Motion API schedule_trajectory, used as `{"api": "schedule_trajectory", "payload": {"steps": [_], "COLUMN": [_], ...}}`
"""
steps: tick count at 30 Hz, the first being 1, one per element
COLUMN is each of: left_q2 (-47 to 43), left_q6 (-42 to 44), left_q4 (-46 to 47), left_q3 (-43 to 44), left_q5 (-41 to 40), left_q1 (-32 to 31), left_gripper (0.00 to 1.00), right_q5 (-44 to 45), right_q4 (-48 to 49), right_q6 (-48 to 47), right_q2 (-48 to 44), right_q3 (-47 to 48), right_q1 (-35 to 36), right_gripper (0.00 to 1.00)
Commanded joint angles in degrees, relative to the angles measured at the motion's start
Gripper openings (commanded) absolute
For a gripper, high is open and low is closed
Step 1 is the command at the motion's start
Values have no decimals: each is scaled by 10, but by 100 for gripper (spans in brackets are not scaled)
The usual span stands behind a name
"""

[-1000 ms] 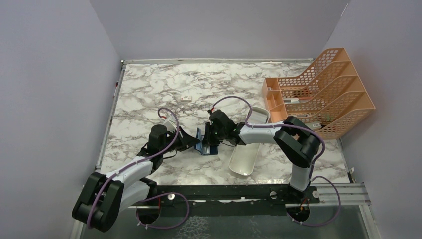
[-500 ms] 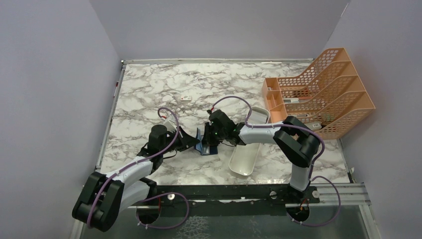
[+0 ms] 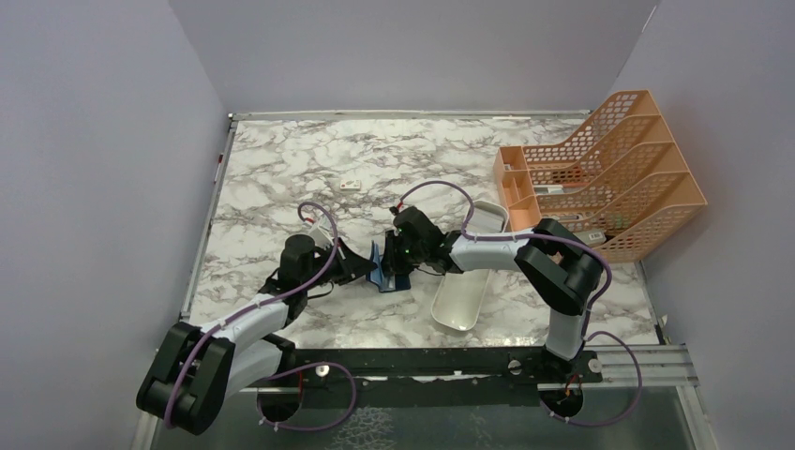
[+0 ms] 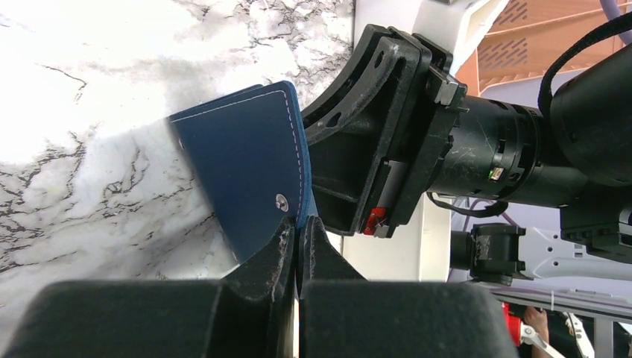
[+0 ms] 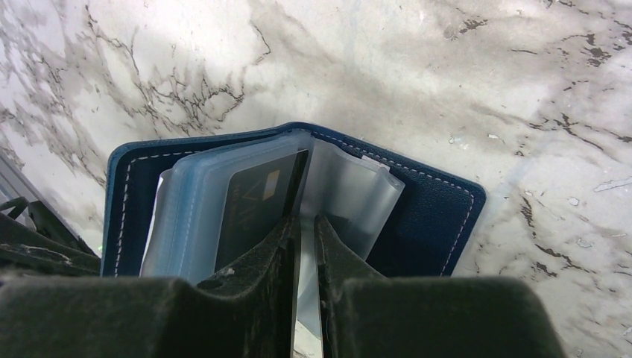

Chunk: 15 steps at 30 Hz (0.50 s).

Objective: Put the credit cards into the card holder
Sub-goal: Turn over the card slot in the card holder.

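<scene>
**Two pincers on one card holder, mid-table**

Left pincer [image 4: 299, 237]: fingers fully together, nipping the navy cover of the card holder [image 4: 238, 168] at its edge, right by the snap stud. I see the cover tilted up off the marble, w/ a shadow under it. The holder sits approx. mid-table, betw. the two arms, opened like a book.

Right pincer [image 5: 306, 250], coming in from the other side: fingers drawn to a thin slit, not quite touching. Clear sleeve plastic runs down into that slit; a dark credit card [image 5: 257, 201] w/ a gold chip lies just left of it, partly behind the left finger. Its upper part sits among the clear sleeves [image 5: 350, 190] inside the holder. I can't tell how far into a sleeve it is.

Surface: white marble-look table [image 3: 281, 159] w/ grey veins. A small white block [image 3: 351, 184] w/ a red mark lies well apart on the far side, left of centre. A long white tray [image 3: 457, 302] lies just right of the holder, partly under the right arm. An orange mesh file rack [image 3: 609, 159] stands at the far right edge. It has some small items in it, too small to ID.

Room: plain lilac walls [image 3: 94, 141] on the left, back and right.
</scene>
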Motion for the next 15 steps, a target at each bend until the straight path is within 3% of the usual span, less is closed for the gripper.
{"api": "schedule_trajectory", "payload": {"steps": [1,9,15], "left_q2": [-4,-2,-19], "left_q6": [-5,14,62], "left_q4": [43,-9,-131], "left_q3": [3,16,69], "left_q5": [32,-9,-64], "left_q1": [-1,-1,-1], "left_gripper": [0,0,0], "right_q5": [-4,33,31], "right_q4": [-17,-71,-100], "right_q6": [-1,-13,-10], "right_q2": [20,-44,-106], "right_q3": [6,18,19], "right_q1": [-2,-2,-2], "right_gripper": [20,32,42]}}
